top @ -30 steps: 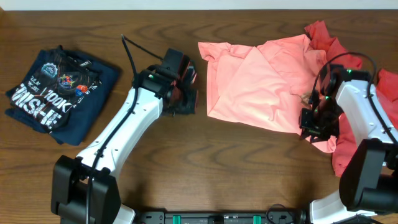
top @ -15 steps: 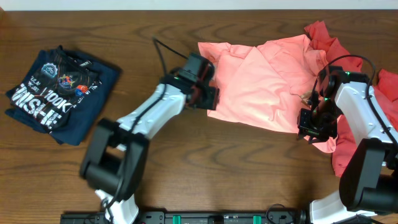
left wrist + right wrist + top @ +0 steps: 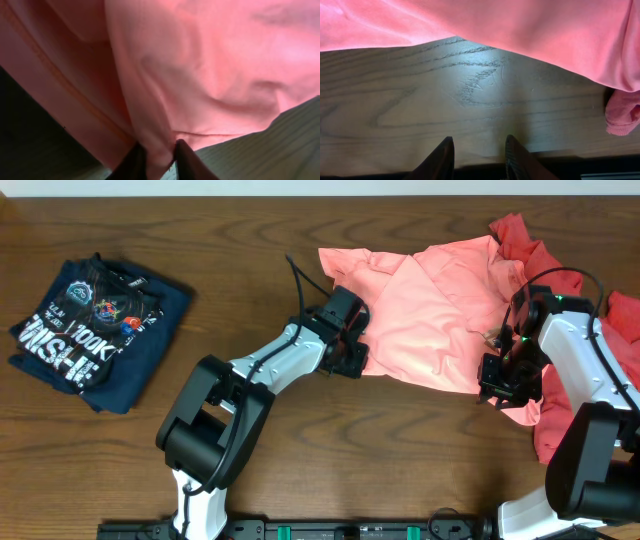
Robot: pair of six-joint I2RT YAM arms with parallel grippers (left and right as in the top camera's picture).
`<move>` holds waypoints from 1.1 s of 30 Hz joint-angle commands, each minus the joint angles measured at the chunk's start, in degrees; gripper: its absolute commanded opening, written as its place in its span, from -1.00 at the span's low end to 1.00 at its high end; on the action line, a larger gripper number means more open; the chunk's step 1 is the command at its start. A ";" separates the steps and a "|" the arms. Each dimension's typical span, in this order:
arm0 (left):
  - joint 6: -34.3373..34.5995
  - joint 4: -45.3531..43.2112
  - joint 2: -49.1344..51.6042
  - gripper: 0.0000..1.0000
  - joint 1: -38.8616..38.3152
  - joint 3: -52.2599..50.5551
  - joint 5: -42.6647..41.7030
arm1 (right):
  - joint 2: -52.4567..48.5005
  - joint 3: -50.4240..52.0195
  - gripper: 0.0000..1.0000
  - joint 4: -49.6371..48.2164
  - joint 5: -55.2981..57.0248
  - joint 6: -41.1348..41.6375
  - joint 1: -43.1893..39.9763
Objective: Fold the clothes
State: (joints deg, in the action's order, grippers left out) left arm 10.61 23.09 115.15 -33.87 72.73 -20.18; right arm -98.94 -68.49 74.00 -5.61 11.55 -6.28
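Note:
A light salmon-pink T-shirt (image 3: 430, 310) lies spread and creased on the wooden table right of centre. My left gripper (image 3: 350, 358) is at its lower left edge. In the left wrist view the gripper (image 3: 157, 147) is closing, with a fold of the pink cloth (image 3: 200, 75) between its dark fingers. Darker coral-red clothes (image 3: 525, 240) lie bunched at the far right, partly under the right arm. My right gripper (image 3: 503, 385) hovers at the pink shirt's lower right edge. In the right wrist view its fingers (image 3: 479, 142) stand apart over bare wood, the cloth (image 3: 520, 25) just ahead of them.
A folded stack of navy printed shirts (image 3: 95, 325) sits at the left of the table (image 3: 330, 450). A coral-red cuff (image 3: 622, 117) hangs beside the right gripper. The table's back edge runs along the top of the overhead view.
My left arm has swung right from bare table to the pink shirt's lower left edge and is closing on the cloth. The right arm has barely moved.

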 commanded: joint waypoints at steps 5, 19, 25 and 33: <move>-0.26 0.96 0.28 -0.88 1.79 0.44 -0.13 | 1.03 0.00 -0.36 -0.11 -0.24 0.39 0.46; -0.31 14.97 -29.94 -0.88 14.27 3.74 -0.09 | 1.01 7.50 -0.30 -5.07 -3.48 2.12 6.12; -0.55 19.15 -31.82 -0.88 15.58 3.67 1.11 | 1.01 11.26 -0.09 -6.97 -5.42 1.86 11.85; -0.55 20.63 -31.76 -0.88 15.58 3.67 6.82 | 1.01 15.23 0.11 -13.60 -5.35 8.66 17.09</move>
State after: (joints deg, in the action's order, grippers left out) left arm 10.46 43.46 83.70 -18.52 76.53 -15.81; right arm -98.85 -54.48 62.59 -10.61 15.99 9.93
